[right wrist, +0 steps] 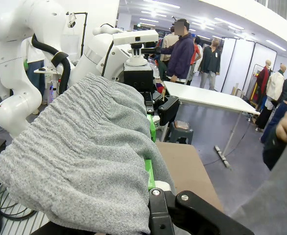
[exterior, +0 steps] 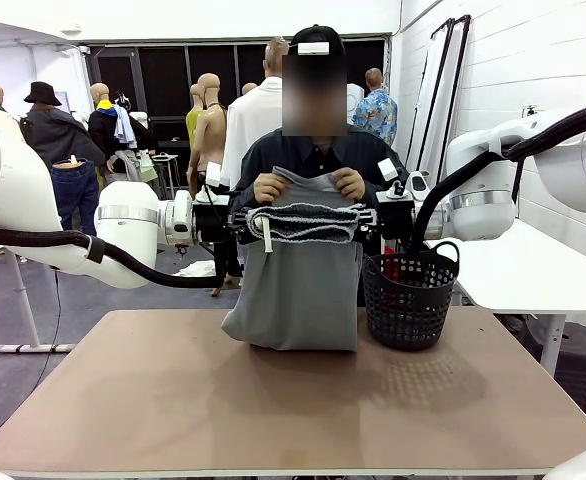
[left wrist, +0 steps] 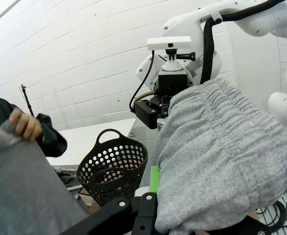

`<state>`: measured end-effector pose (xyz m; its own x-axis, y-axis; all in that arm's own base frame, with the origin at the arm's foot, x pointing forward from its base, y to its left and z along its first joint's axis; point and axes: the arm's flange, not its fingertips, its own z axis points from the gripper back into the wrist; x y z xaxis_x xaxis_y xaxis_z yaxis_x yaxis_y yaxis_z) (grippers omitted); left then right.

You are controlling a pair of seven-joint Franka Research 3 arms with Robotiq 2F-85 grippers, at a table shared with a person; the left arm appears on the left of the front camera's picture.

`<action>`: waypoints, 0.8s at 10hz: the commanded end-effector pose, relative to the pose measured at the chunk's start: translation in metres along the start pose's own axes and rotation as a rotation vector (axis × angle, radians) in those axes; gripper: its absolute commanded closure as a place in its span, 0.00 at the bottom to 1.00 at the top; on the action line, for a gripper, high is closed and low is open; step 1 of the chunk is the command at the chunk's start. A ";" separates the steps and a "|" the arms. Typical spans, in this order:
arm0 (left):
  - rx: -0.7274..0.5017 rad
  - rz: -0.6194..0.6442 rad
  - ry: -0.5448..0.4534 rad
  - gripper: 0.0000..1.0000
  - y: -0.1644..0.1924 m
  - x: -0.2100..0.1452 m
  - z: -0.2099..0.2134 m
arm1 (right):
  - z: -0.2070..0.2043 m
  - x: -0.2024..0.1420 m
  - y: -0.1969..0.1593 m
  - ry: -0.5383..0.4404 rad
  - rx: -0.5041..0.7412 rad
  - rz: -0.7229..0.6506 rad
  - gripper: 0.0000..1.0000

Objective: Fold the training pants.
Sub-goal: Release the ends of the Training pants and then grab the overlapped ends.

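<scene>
A: Quick, where are the training pants [exterior: 303,280]?

B: Up in the air over the table [exterior: 173,400], doubled over. The gathered waistband is stretched level between the two arms, and the hanging fold just touches the tabletop.

A: Jaws?

B: The left gripper [exterior: 235,222] is clamped on one end of the waistband and the right gripper [exterior: 378,218] on the other. Both are pinched tight on cloth. The person's hands [exterior: 270,187] hold the other end of the pants just above the waistband.

A: Risks?

B: Slip, mainly. Each pinch catches only the bunched edge of soft jersey, so a tug from the person or the arms spreading further could pull an end free. Then that side drops and the fold goes crooked.

A: Anything else?

B: The black basket [exterior: 410,300] sits just beside the hanging cloth on the right arm's side. Laying the pants down wide could drape them over it or shove it. The white drawstring [exterior: 267,238] dangles near the left gripper and could get trapped in the fold.
</scene>
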<state>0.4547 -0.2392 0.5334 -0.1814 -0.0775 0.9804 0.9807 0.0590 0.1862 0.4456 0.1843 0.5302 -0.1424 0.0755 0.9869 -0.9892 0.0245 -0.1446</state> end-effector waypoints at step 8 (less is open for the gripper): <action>-0.004 -0.002 -0.006 1.00 0.000 0.002 0.000 | 0.000 0.000 0.002 -0.002 0.003 0.010 1.00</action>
<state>0.4547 -0.2392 0.5334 -0.1814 -0.0775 0.9803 0.9807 0.0590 0.1862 0.4456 0.1844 0.5303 -0.1425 0.0755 0.9869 -0.9892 0.0244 -0.1447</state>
